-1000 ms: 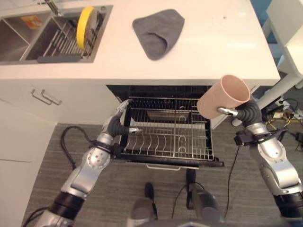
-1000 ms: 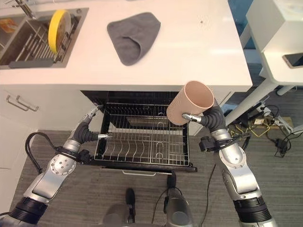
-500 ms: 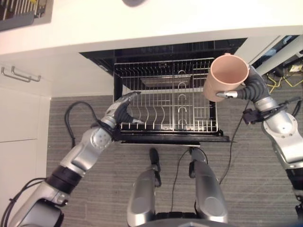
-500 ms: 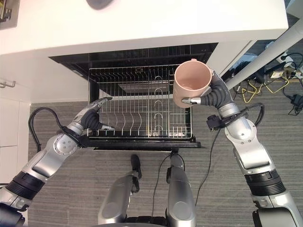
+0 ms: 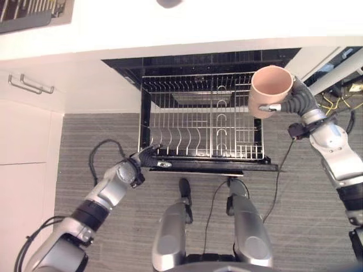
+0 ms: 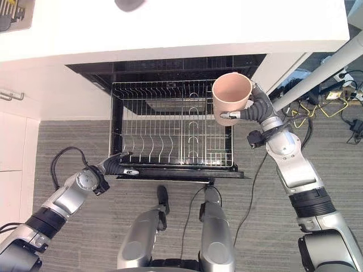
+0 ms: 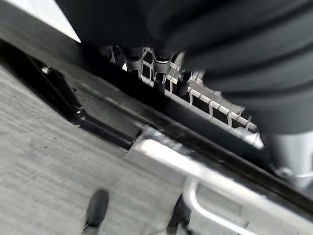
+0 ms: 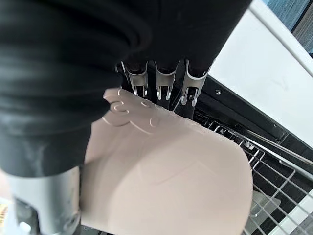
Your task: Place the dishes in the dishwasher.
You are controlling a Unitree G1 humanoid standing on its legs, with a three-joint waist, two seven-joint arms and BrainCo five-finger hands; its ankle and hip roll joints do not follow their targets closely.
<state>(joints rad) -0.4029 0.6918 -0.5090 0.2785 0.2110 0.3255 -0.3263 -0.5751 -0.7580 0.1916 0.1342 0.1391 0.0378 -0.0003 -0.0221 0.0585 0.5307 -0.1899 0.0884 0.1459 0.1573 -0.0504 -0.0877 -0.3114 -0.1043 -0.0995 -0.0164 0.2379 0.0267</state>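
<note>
A white bench is seen above the pulled-out wire rack of the dishwasher. A pink cup is held above the rack's right edge, grasped by the right hand. The left hand is seen at the rack's front left corner; it is open, not clenched.

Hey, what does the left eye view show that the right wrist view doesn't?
Left eye view alone: the left robot hand at the pulled-out rack's front left corner, the grey floor, a cabinet handle, and the whole dish rack.
Right wrist view alone: the raised swirl pattern on the cup's side, close up.
Both: the pink cup held in the right robot hand over the rack's right side, plus the white counter.
</note>
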